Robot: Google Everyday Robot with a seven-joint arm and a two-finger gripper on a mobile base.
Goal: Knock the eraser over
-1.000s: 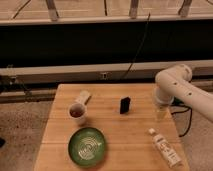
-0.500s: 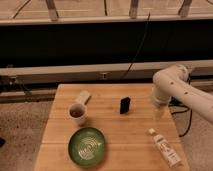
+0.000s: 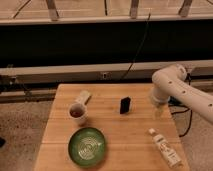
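The eraser (image 3: 125, 105) is a small black block standing upright near the middle of the wooden table (image 3: 110, 130). My white arm (image 3: 172, 87) reaches in from the right. The gripper (image 3: 158, 109) hangs below it over the table's right side, to the right of the eraser and apart from it by a clear gap.
A white cup (image 3: 77, 113) with dark liquid stands left of the eraser. A tan oblong block (image 3: 84, 97) lies behind the cup. A green plate (image 3: 87, 146) sits at the front. A clear bottle (image 3: 165, 149) lies at the front right. A dark wall runs behind the table.
The arm and gripper have shifted left, closer to the eraser. The eraser and the other objects have not moved.
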